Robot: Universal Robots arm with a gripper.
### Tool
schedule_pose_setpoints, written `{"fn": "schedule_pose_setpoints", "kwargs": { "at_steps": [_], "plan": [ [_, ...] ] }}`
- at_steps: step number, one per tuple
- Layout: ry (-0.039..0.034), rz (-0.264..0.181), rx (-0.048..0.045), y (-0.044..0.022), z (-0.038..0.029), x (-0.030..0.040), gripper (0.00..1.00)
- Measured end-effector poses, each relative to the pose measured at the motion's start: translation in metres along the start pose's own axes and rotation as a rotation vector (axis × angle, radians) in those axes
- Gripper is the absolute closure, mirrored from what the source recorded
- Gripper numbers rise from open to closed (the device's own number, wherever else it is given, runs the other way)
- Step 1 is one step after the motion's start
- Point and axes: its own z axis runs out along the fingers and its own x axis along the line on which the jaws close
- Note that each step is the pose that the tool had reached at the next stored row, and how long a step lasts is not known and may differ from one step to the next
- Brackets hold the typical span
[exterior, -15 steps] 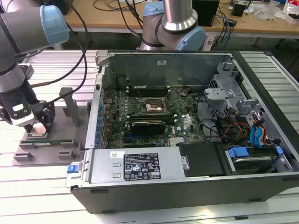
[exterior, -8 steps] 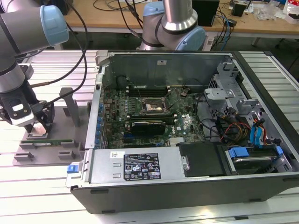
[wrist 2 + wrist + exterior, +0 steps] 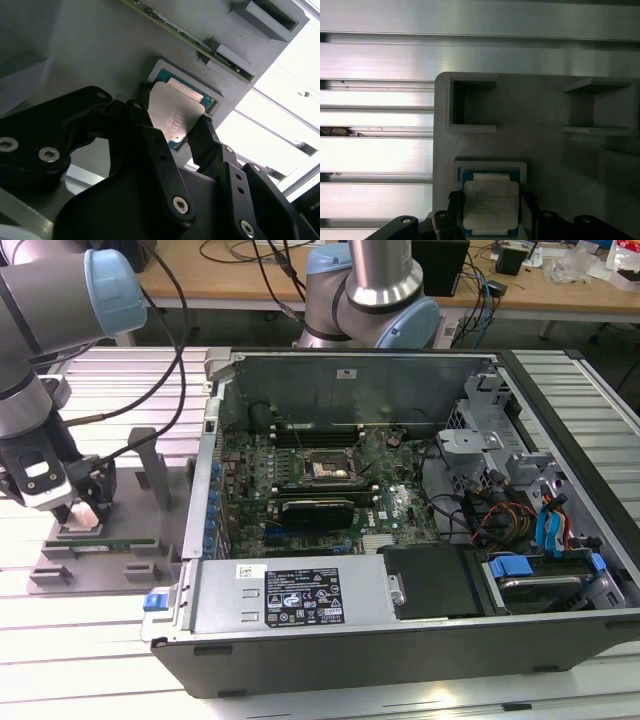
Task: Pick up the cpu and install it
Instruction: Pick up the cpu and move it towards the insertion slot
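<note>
The cpu (image 3: 175,115), a flat square chip with a silvery top and a green rim, lies in the square recess of a grey fixture (image 3: 545,150). My gripper (image 3: 173,111) straddles it, one black finger (image 3: 141,100) against each of two opposite edges, shut on the chip. In the first wrist view the cpu (image 3: 491,204) sits between the same fingers of the gripper (image 3: 491,212). In the exterior view the gripper (image 3: 80,515) stands low over the fixture (image 3: 100,575) at that view's left, outside the computer case. The motherboard's cpu socket (image 3: 330,468) is open inside the case.
An open computer case (image 3: 300,640) lies at the centre on a ribbed metal table (image 3: 60,650). A long green memory stick (image 3: 110,542) rests in the fixture beside the cpu. Cables, drive bays and a black card crowd the case's interior. Upright grey posts (image 3: 150,470) rise from the fixture.
</note>
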Motion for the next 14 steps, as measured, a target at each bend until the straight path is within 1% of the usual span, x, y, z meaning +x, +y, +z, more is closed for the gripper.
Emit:
{"fn": "schedule_pose_setpoints", "kwargs": {
  "at_steps": [2,4,9,14],
  "plan": [
    [0.0005,0.000,-0.0006,0.0002,0.0004,0.0022,0.44],
    [0.0005,0.000,-0.0012,0.0011,0.0004,0.0063,0.44],
    [0.0004,0.000,-0.0019,0.0028,0.0003,0.0112,0.44],
    [0.0005,0.000,-0.0019,0.0025,0.0004,0.0121,0.44]
  ]
}}
